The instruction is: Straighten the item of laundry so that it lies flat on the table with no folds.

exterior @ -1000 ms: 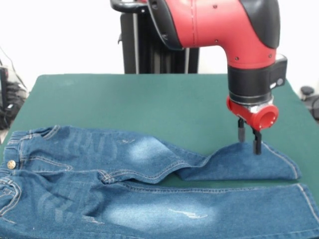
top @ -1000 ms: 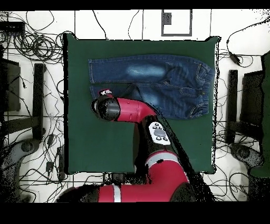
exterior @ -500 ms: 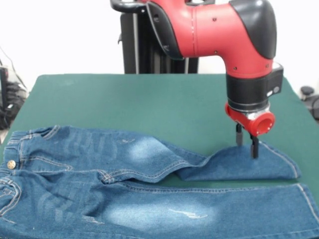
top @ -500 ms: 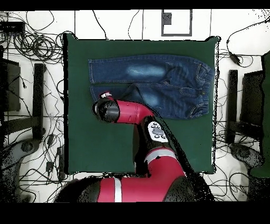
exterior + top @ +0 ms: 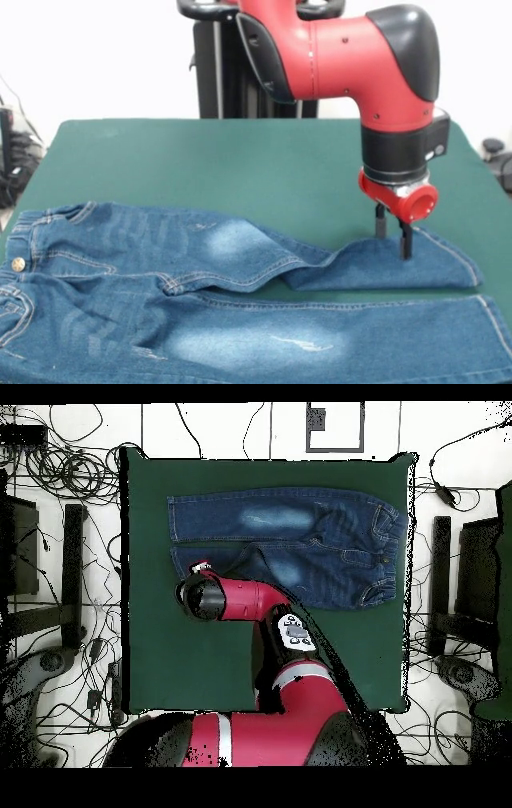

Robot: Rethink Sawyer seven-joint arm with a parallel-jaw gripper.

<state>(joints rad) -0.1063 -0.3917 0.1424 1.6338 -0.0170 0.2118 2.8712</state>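
The blue denim jeans (image 5: pixel 208 288) lie on the dark green table (image 5: pixel 240 160), waist at the left in the front view. The near leg runs straight to the right. The far leg is folded back on itself into a flap (image 5: pixel 384 264) at the right. My gripper (image 5: pixel 393 234) hangs straight down at the flap's far edge, fingers apart, one fingertip (image 5: pixel 406 250) against the denim and the other just behind the edge. It holds nothing. In the overhead view the jeans (image 5: pixel 300 534) show, and the arm's wrist (image 5: pixel 205 597) hides the gripper.
The robot's black pedestal (image 5: pixel 232 88) stands at the table's far side. Cables and stands (image 5: pixel 60 534) surround the table on the floor. Bare green cloth (image 5: pixel 200 160) stretches between the jeans and the pedestal.
The gripper has shifted slightly left in the front view and back toward the robot's base. The jeans have not moved.
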